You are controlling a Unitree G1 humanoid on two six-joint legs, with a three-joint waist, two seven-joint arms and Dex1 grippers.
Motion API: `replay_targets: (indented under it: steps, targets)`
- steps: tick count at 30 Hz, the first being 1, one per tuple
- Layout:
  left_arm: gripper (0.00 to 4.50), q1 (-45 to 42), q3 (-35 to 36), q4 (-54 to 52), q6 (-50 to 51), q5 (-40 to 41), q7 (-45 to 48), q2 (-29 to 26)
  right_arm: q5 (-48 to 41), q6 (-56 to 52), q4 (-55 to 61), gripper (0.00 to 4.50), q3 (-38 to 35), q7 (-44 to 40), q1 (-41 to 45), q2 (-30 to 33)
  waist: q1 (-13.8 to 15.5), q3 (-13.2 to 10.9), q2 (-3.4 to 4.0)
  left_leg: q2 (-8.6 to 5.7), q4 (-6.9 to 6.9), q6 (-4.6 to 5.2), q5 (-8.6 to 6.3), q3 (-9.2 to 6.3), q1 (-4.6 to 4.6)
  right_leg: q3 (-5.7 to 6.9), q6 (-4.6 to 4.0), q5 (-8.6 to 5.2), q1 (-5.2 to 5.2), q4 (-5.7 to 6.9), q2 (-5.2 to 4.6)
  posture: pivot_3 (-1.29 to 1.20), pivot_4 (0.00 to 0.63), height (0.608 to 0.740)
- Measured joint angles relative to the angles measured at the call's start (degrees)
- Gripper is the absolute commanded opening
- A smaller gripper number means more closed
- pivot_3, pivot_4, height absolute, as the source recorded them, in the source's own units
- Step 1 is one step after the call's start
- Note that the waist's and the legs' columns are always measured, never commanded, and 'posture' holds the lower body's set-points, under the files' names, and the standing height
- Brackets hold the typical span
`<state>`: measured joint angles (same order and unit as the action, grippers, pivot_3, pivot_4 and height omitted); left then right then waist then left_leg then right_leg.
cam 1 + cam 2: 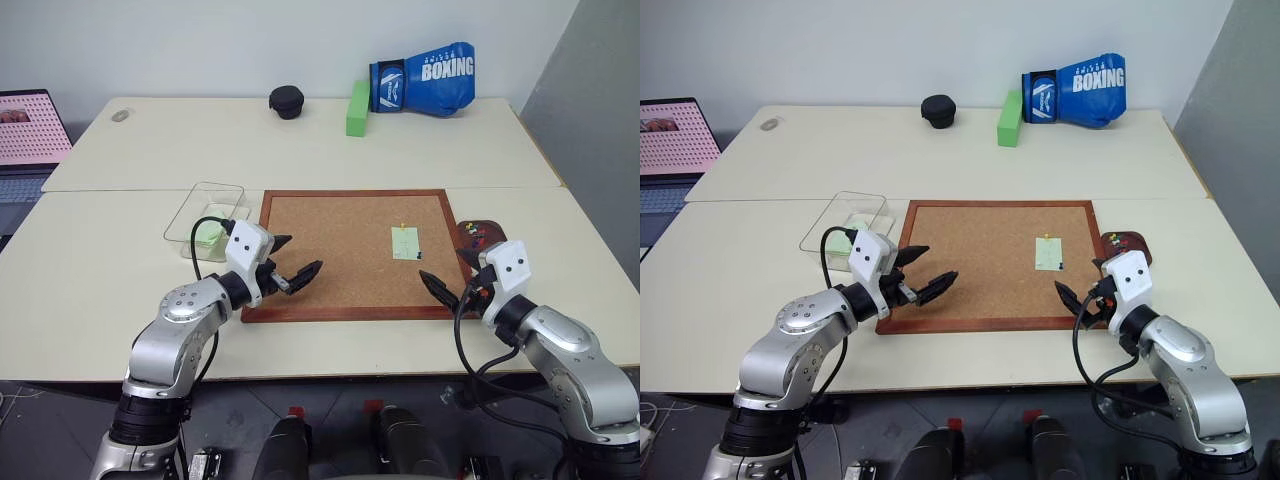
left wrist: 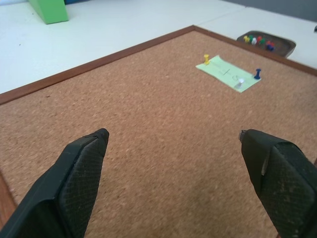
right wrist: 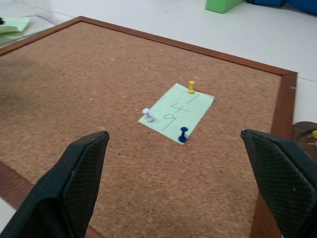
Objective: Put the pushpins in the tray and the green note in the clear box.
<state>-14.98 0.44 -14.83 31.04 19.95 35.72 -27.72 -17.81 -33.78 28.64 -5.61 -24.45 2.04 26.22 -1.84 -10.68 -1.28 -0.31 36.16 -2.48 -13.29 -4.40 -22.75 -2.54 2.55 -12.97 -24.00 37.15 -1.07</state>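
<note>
While both hands [image 1: 296, 268] [image 1: 445, 285] gape over the corkboard [image 1: 340, 250], cream tables [image 1: 90, 290] meet

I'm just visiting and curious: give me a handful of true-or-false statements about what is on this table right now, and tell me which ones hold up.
1. The green note is pinned to the corkboard by three pushpins. True: a yellow pushpin, a white pushpin and a blue pushpin.
2. The tray holds no pins yet. False: several coloured pins already lie in it.
3. Both the left gripper and the right gripper are open and hold nothing. True.
4. The clear box sits on the corkboard. False: it rests on the table beside the board's left edge.
</note>
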Motion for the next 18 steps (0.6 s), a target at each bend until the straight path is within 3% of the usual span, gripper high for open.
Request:
replay_targets:
  steps: [18]
  targets:
    - [4.47,-0.54,-0.09,0.56,1.05,-0.35,0.65,-0.46,0.44,-0.27,0.01,4.50,0.00,3.10,1.51,-1.71,-0.01,0.00,0.00,0.00,0.00,0.00,0.00,0.00,0.01,0.00,0.01,0.00,0.00,0.01,0.00,0.00,0.150,0.740]
